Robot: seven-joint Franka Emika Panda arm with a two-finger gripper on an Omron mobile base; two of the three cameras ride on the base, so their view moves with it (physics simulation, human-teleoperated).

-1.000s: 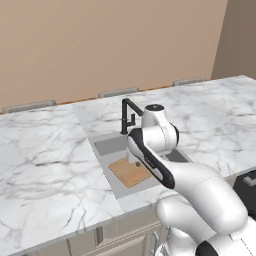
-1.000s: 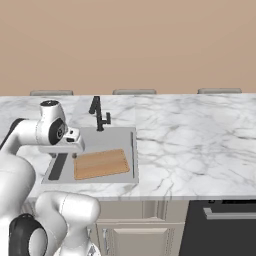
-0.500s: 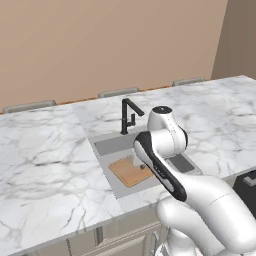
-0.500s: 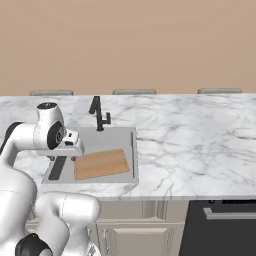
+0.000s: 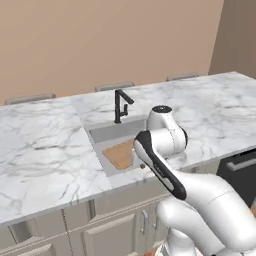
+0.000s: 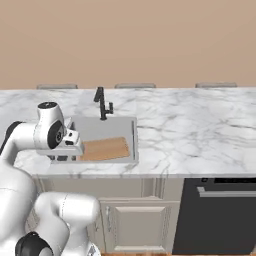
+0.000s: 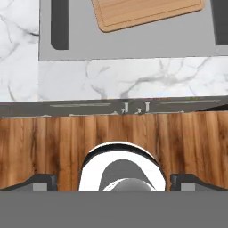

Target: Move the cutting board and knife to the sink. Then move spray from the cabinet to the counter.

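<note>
The cutting board [image 5: 121,152] [image 6: 105,149] [image 7: 147,11] lies flat in the sink [image 5: 107,132] [image 6: 107,127] [image 7: 133,44], which is set into the white marble counter [image 5: 45,145] [image 6: 190,130] [image 7: 147,78]. My gripper [image 6: 63,157] [image 7: 114,180] hangs in front of the sink, out past the counter's front edge, pointing down. It is open, its fingertips [image 7: 42,180] wide apart with nothing between them, and it stands clear of the board. The knife and the spray are out of view.
A black faucet [image 5: 120,105] [image 6: 101,102] stands behind the sink. A dark dishwasher front [image 6: 220,210] sits under the counter to the right, beside beige panelled base cabinets [image 6: 130,220]. Wooden floor [image 7: 53,138] shows below the counter edge.
Both base views have shifted, showing more of the cabinet fronts, so the base has moved. The arm's elbow has swung a little. The gripper stays open.
</note>
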